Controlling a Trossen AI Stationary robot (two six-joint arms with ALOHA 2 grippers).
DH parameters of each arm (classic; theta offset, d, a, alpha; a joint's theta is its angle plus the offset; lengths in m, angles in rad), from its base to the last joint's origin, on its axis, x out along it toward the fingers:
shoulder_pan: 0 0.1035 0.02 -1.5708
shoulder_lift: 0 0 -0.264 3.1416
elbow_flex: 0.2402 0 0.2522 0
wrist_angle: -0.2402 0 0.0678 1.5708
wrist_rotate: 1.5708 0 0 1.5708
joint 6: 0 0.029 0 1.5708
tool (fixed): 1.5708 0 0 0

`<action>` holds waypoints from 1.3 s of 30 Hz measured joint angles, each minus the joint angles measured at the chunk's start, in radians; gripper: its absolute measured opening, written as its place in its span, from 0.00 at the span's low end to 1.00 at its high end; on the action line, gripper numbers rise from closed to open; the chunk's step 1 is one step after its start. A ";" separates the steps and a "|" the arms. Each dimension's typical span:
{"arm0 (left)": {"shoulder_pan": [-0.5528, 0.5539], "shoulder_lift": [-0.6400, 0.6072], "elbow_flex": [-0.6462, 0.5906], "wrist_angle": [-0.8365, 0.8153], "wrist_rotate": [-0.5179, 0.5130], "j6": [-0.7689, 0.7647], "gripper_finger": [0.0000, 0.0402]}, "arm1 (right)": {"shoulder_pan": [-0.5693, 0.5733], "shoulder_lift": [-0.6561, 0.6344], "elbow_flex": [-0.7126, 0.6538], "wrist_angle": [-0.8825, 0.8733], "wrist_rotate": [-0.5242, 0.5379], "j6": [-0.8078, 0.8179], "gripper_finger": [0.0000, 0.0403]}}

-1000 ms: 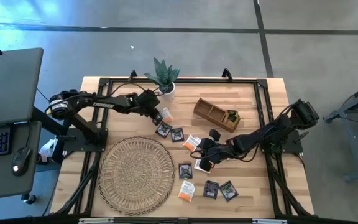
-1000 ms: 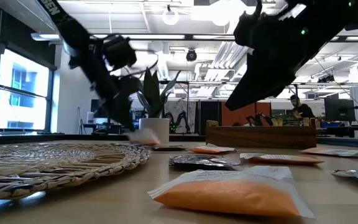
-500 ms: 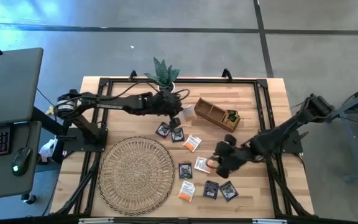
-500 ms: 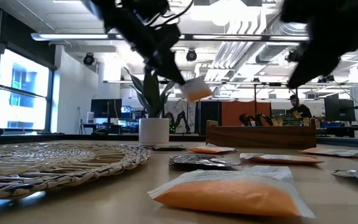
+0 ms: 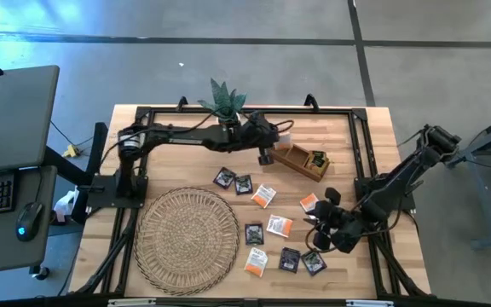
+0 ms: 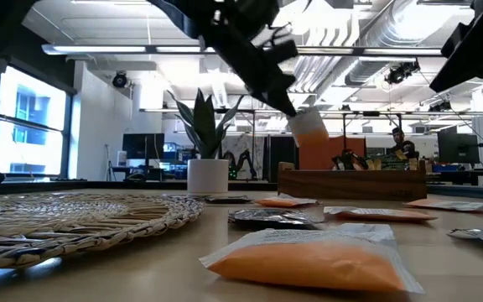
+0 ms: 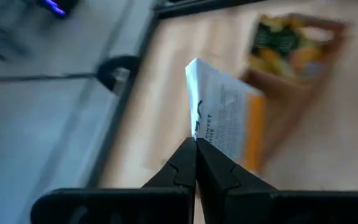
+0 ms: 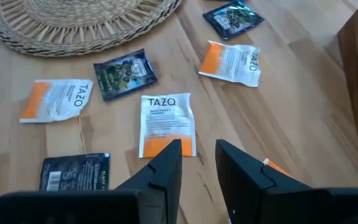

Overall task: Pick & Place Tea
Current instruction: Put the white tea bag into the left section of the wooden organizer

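high view is showing the left gripper [image 5: 273, 141] reaching across the far side of the table [image 5: 361, 145], pinching an orange-and-white sachet [image 5: 285, 130] just above the near end of the wooden tray [image 5: 297, 159], beside the potted plant [image 5: 225, 104]. the tray is already holding a dark green sachet [image 5: 318, 159] in its far compartment. the right gripper [image 5: 320, 234] is hanging well above the loose sachets, with an orange one [image 5: 310, 202] lying just beside its arm and a white-and-orange one [image 5: 279, 225] close to its fingertips. two dark sachets [image 5: 233, 181] are lying between the tray and the woven mat [image 5: 186, 238], and more are sitting near the front edge.

low view is showing the held sachet [image 6: 308, 128] hanging in the air from the left arm's closed fingers, above the tray [image 6: 350, 183] in the background. an orange packet [image 6: 313, 260] is lying in the foreground, and the mat [image 6: 74, 214] is spreading out beside it.

left wrist view is showing the two fingers [image 7: 180, 167] closing tight on the lower edge of the white-and-orange sachet [image 7: 225, 121], with the tray [image 7: 294, 53] blurred behind it.

right wrist view is showing the right fingers [image 8: 163, 168] standing narrowly apart and gripping nothing, pointing at a tazo sachet [image 8: 166, 123] lying flat on the wood. another orange-and-white one [image 8: 232, 61] and a dark one [image 8: 124, 73] are resting nearby, apart from each other.
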 joint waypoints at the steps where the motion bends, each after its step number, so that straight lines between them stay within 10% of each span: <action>1: 0.000 0.021 0.016 0.002 -0.023 0.033 0.00 | 0.000 0.000 0.000 0.000 0.002 0.000 0.23; 31: 0.002 0.117 0.043 0.030 -0.204 0.139 0.20 | -0.001 0.001 0.000 0.007 -0.003 -0.008 0.23; 39: -0.086 -0.015 0.102 -0.289 -0.205 0.000 0.20 | -0.011 0.001 -0.001 0.017 0.129 -0.008 0.23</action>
